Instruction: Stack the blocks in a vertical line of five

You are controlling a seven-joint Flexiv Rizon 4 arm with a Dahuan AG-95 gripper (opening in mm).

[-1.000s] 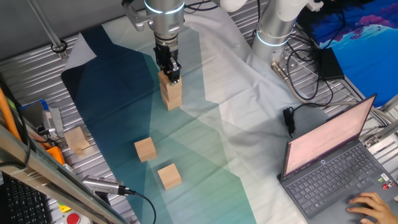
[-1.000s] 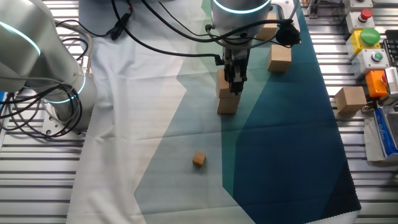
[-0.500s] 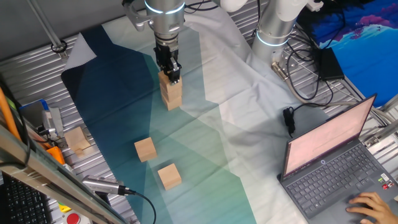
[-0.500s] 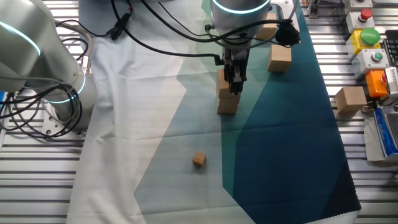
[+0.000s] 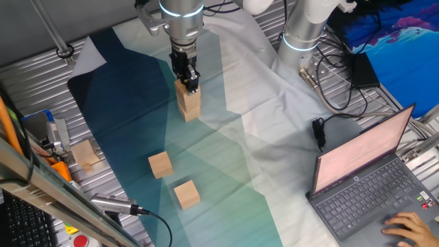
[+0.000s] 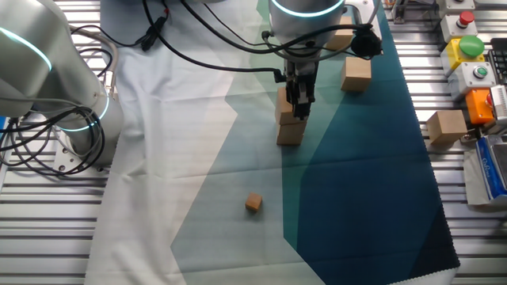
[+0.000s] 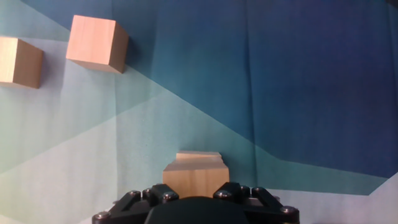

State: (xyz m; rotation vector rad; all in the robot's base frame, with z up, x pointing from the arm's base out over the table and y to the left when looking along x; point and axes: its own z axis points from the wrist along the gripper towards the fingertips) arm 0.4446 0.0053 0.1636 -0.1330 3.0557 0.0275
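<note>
A stack of light-brown wooden blocks (image 5: 189, 108) stands on the teal cloth; it looks three high. It also shows in the other fixed view (image 6: 289, 133). My gripper (image 5: 187, 84) points straight down and is shut on the top block (image 7: 196, 177) of the stack. In the hand view, a lower block's edge (image 7: 199, 157) peeks out just beyond the held block. Two loose blocks lie on the cloth, one (image 5: 160, 165) nearer the stack and one (image 5: 186, 194) further out. In the hand view they sit at the top left, one (image 7: 93, 43) inward and one (image 7: 18, 62) at the left edge.
A much smaller wooden cube (image 6: 253, 203) lies on the cloth. A paler block (image 5: 86, 154) sits off the cloth on the metal table by orange equipment. A second arm's base (image 5: 302, 34), cables and an open laptop (image 5: 370, 178) stand at the right.
</note>
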